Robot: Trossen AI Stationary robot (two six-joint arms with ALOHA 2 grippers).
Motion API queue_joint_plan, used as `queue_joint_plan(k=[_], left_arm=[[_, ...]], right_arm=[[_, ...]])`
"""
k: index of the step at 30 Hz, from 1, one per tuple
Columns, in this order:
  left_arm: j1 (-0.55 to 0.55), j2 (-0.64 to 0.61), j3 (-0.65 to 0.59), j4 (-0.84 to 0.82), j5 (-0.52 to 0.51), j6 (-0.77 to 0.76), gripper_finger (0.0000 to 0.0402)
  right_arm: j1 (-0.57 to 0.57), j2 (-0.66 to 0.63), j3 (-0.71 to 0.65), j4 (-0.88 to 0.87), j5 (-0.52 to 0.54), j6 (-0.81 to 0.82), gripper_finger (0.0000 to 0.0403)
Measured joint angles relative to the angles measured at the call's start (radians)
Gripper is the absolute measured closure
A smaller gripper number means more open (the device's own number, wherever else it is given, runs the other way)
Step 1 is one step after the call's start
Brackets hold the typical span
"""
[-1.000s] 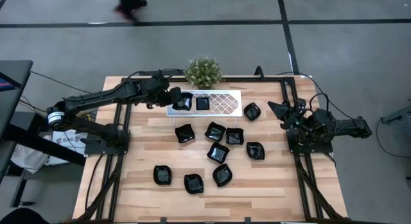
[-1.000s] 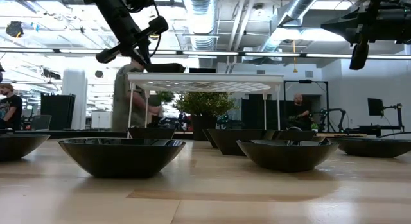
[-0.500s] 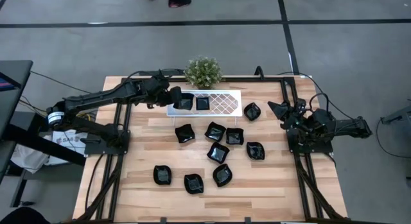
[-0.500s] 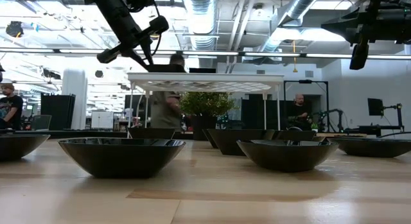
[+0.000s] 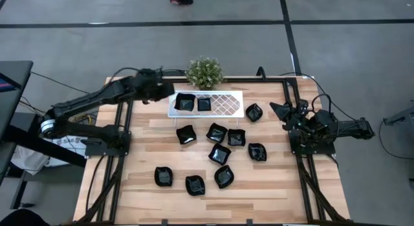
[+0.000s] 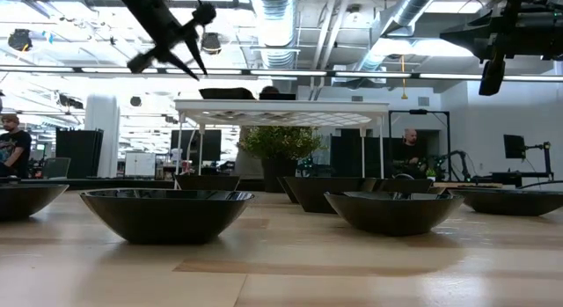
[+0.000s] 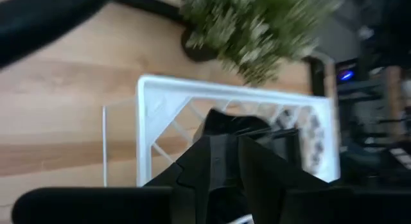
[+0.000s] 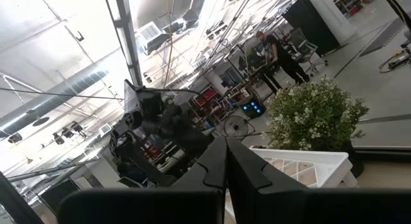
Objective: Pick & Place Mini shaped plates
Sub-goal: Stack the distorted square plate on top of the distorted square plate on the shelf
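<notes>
Left gripper [image 5: 165,90]: seen at upper left of the high view, just beside the tray's left end; fingers partly open, nothing held, as the left wrist view shows.
White tray [image 5: 226,111]: raised on legs at upper centre; two plates [image 5: 194,103] are seated on its left part.
Loose plates [image 5: 218,153]: nine are scattered across the wooden table [image 5: 284,187], centre to lower centre, none touching the grippers.
Handling: judged light, rigid, glossy and slippery, likely breakable; a pinch across the raised rim is advised.
Right gripper [image 5: 277,111]: parked at right edge, fingers closed, empty.
</notes>
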State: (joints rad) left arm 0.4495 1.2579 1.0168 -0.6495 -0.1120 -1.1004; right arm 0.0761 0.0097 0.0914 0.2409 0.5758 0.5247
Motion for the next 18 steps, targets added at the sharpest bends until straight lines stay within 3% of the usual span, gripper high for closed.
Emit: queue_joint_plan(k=[7, 18], left_arm=[[-0.039, -0.163, 0.0, 0.001, 0.007, -0.011, 0.032], [-0.374, -0.21, 0.001, 0.0, 0.032, -0.256, 0.032]], right_arm=[[0.0, 0.0, 0.0, 0.0, 0.0, 0.0, 0.0403], [0.0, 0.0, 0.0, 0.0, 0.0, 0.0, 0.0403]])
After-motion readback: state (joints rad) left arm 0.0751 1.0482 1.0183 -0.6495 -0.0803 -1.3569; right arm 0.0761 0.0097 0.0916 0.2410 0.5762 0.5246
